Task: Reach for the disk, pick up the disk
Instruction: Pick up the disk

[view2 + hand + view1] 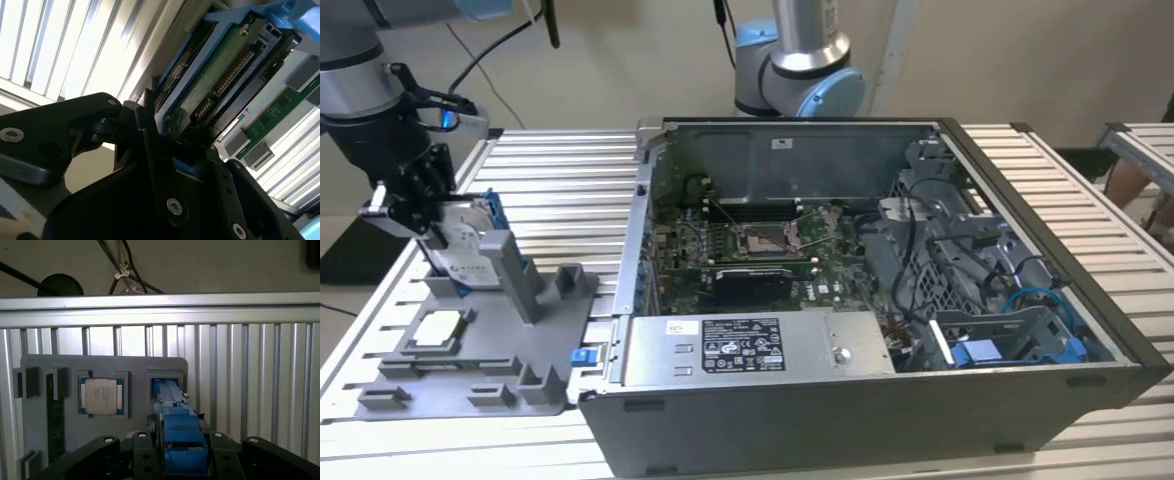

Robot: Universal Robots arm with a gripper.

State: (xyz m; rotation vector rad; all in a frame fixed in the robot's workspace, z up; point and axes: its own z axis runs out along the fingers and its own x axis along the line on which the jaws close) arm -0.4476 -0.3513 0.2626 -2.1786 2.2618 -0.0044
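The disk stands on edge at the far end of the grey fixture plate, at the exterior view's left; its white label and blue carrier show. My gripper comes down on it from above and is shut on it. In the first wrist view the blue carrier edge of the disk sits between the black fingers, over a slot in the plate. The second wrist view shows the green circuit-board side of the disk clamped in my gripper.
An open computer case fills the table's middle and right. A small silver chip lies in a pocket of the plate, also the chip. A green memory stick lies beside it. Another arm's base stands behind the case.
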